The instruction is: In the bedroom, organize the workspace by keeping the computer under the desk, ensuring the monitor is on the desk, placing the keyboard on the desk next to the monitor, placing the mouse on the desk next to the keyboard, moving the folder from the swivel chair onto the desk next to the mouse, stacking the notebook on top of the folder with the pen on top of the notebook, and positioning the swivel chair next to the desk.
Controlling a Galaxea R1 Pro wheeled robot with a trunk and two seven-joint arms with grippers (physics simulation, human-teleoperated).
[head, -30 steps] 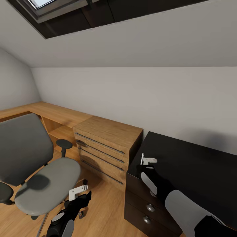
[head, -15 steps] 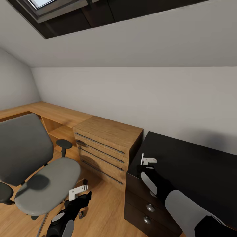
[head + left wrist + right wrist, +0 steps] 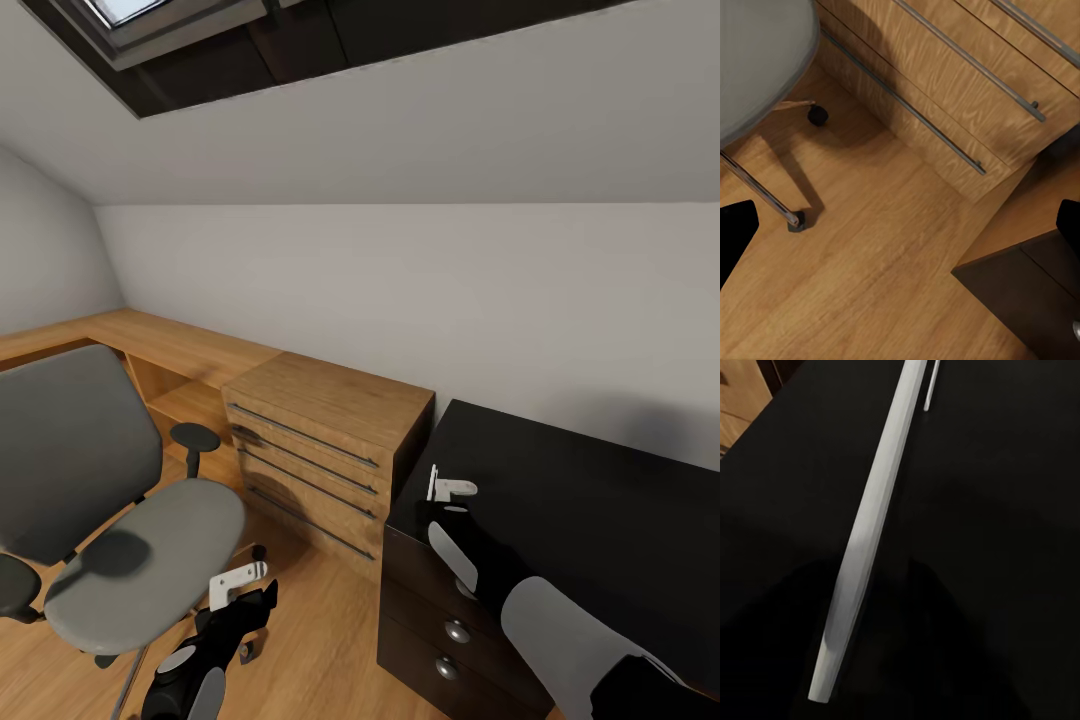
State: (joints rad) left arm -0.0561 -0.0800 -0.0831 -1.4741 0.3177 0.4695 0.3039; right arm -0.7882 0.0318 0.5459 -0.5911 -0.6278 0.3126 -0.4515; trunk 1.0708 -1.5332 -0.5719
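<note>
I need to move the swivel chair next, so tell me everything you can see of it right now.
The swivel chair stands upright on the wood floor at the head view's left, beside the light-wood drawer cabinet. It has a grey upholstered seat and backrest, black armrests, and chrome legs ending in black castors. The seat is bare, crossed by a dark shadow. The left end effector hovers just off the seat's front edge, not touching it.

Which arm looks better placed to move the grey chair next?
Left, probably. The left gripper hangs low beside the swivel chair seat, while the right gripper is over the black top, farther from the chair.
</note>
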